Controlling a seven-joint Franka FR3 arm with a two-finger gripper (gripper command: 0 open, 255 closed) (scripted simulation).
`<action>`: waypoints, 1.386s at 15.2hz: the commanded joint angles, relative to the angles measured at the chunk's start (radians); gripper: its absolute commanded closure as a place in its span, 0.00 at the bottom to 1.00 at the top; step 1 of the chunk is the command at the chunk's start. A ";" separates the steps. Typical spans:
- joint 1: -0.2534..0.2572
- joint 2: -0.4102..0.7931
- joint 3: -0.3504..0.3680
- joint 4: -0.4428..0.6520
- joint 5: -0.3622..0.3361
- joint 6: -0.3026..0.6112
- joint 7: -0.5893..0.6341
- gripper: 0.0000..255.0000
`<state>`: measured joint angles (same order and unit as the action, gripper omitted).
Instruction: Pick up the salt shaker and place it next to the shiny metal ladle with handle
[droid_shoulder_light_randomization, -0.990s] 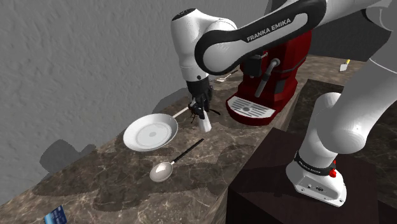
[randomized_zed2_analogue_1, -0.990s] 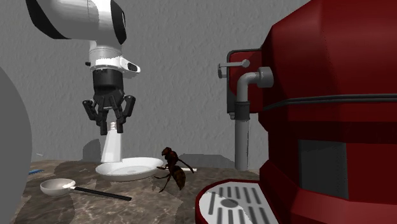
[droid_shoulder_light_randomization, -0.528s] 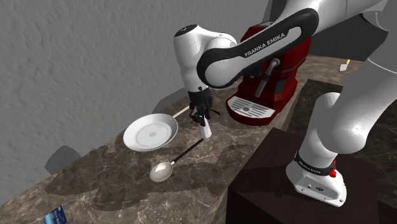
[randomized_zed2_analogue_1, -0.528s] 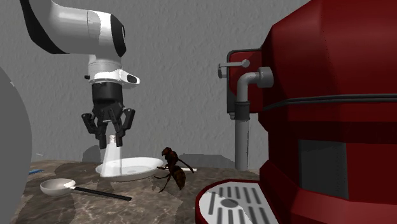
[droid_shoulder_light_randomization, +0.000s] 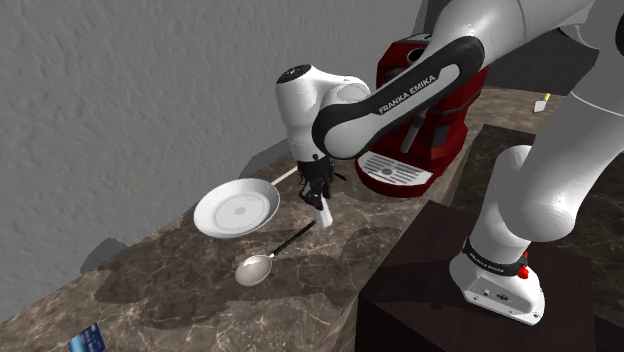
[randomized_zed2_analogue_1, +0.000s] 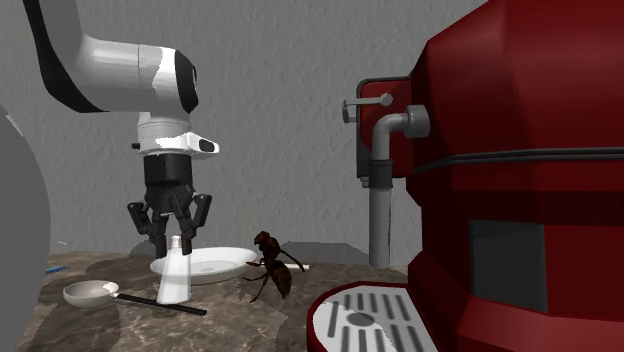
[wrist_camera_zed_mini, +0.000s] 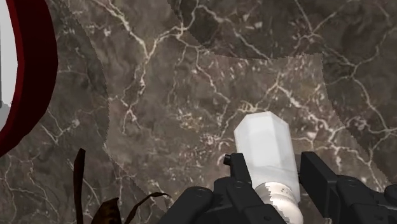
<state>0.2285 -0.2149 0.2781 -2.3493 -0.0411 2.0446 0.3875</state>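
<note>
The salt shaker (droid_shoulder_light_randomization: 324, 212) is a white, tapering bottle, held upright by its top in my black gripper (droid_shoulder_light_randomization: 318, 192), which is shut on it. In the second exterior view the salt shaker (randomized_zed2_analogue_1: 174, 277) hangs low under the gripper (randomized_zed2_analogue_1: 170, 233); its base is at the counter or just above it, right beside the ladle's dark handle (randomized_zed2_analogue_1: 162, 301). The ladle (droid_shoulder_light_randomization: 256, 268) lies on the marble counter with its shiny bowl (randomized_zed2_analogue_1: 90, 292) away from the shaker. The wrist view has the shaker (wrist_camera_zed_mini: 266, 149) clasped between the gripper's (wrist_camera_zed_mini: 278, 177) two fingers.
A white long-handled plate or pan (droid_shoulder_light_randomization: 236, 208) lies beside the shaker. A brown insect figure (randomized_zed2_analogue_1: 272, 266) stands between it and the red coffee machine (droid_shoulder_light_randomization: 425, 110). A blue object (droid_shoulder_light_randomization: 88, 340) lies at the counter's near end. My dark stand (droid_shoulder_light_randomization: 430, 275) is at lower right.
The arm has come down steadily with the shaker in the gripper, bringing it from above the plate's rim to beside the ladle's handle near the counter.
</note>
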 joint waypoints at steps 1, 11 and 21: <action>-0.001 0.013 0.002 -0.016 -0.004 0.030 0.005 1.00; -0.003 0.045 0.005 -0.047 -0.015 0.090 0.017 1.00; 0.001 0.017 0.005 -0.003 -0.004 0.019 0.009 0.00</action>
<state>0.2284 -0.1793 0.2849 -2.3688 -0.0512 2.0991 0.4036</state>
